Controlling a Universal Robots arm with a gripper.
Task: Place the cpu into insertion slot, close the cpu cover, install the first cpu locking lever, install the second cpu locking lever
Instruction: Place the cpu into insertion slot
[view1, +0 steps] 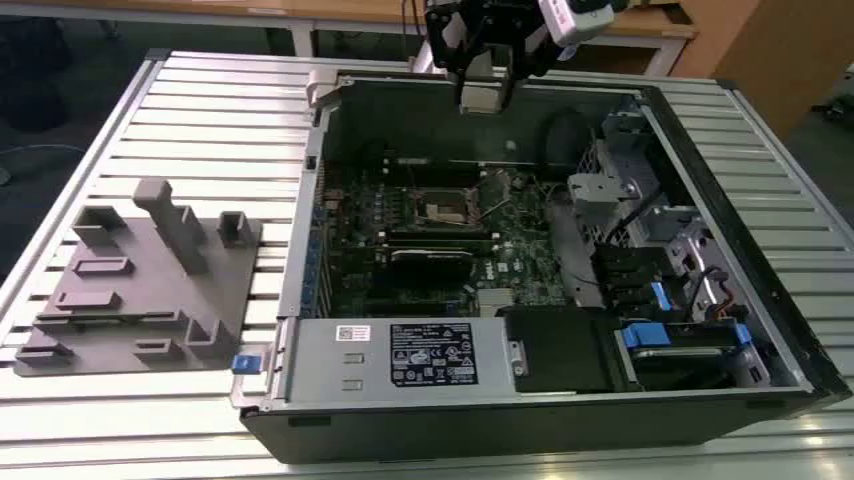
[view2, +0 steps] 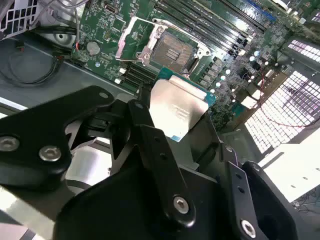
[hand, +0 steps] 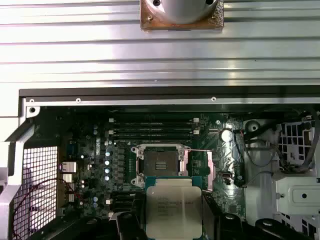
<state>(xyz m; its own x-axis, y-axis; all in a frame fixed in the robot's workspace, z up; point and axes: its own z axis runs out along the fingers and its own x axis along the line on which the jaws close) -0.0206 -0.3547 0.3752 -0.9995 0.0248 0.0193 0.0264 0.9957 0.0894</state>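
Slatted table (view1: 200, 110), open case (view1: 534, 432); fingers (view2: 145, 117) hold cpu (view2: 177, 107) flat, face up.

Slatted table (view1: 200, 110) with computer case (view1: 534, 432), grey fixture (view1: 140, 295)

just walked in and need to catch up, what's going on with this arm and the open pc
The robot arm's gripper hangs over the far side of the open computer case with the cpu clamped between its fingers. In both wrist views the chip is above the green board, apart from it. The insertion slot is uncovered and empty, so the cpu is not yet seated.
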